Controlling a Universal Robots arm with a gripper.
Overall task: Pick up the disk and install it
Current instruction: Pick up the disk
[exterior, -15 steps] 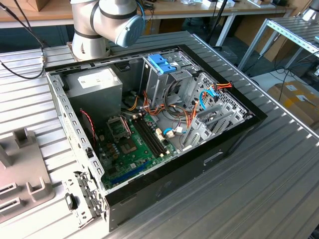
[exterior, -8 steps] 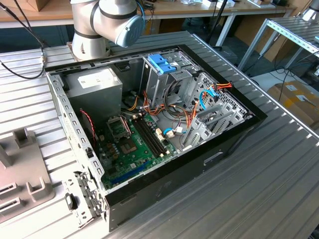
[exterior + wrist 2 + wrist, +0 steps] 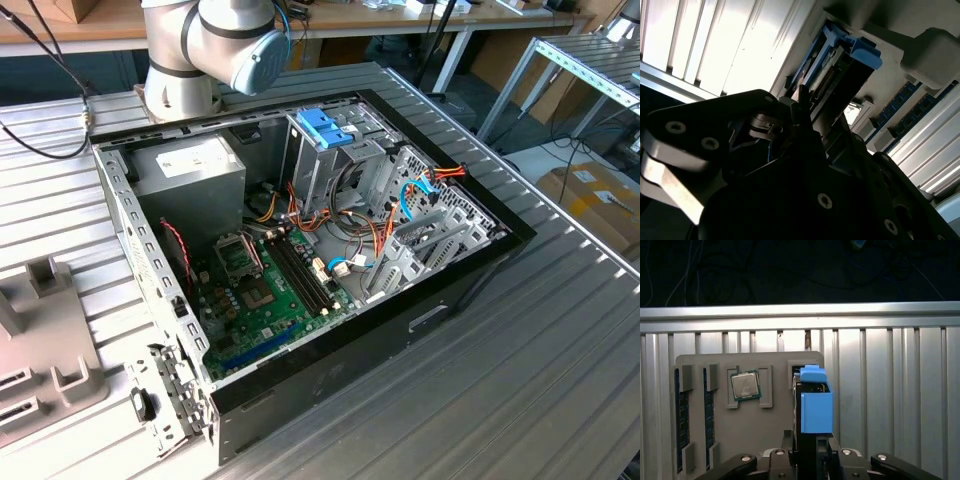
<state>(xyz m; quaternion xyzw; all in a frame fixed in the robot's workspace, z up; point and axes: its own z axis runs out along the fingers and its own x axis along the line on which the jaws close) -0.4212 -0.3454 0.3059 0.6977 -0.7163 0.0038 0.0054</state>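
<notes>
Over grey tray (image 3: 765,435), hand (image 3: 812,454) seemingly clamps disk (image 3: 816,410); processor (image 3: 745,385) beside.

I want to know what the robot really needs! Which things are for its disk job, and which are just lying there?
For the job: the disk, the gripper at it, the open computer case.

Just lying about: the processor chip and the memory sticks, both in the grey holder tray.

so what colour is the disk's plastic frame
Bright blue; the disk shows best in the first wrist view.
</notes>
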